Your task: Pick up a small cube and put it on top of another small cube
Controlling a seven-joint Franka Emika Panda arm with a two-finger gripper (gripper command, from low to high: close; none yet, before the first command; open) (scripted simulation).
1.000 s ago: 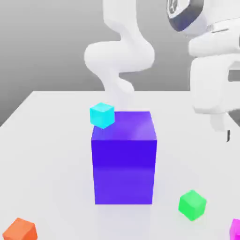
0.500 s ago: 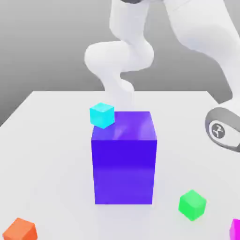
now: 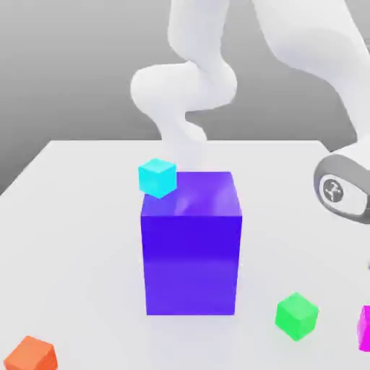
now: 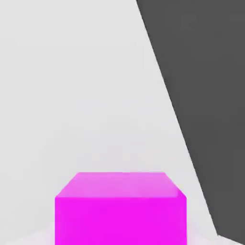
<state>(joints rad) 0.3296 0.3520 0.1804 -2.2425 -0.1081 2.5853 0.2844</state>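
While the white arm (image 3: 303, 43) bends over from the back of the scene toward the exterior view's right, its wrist (image 3: 340, 189) hangs low above the white counter (image 3: 72, 217) near that edge. On the middle of the counter stands the big purple-blue block (image 3: 191, 246), the largest thing there, upright and well apart from the wrist. A small cyan cube (image 3: 157, 177) sits at the block's upper corner on the exterior view's left; I cannot tell if it rests on the block or lies behind it. A small green cube (image 3: 296, 315) lies on the counter in front of the block, toward the exterior view's right. The small magenta cube (image 3: 364, 329) is just beside the green one, at the exterior view's right edge and partly cut off. A small orange cube (image 3: 30, 354) lies at the front on the exterior view's left, far from the others. In the hand view the magenta cube is very near, and the end effector has its fingers drawn narrow on it.
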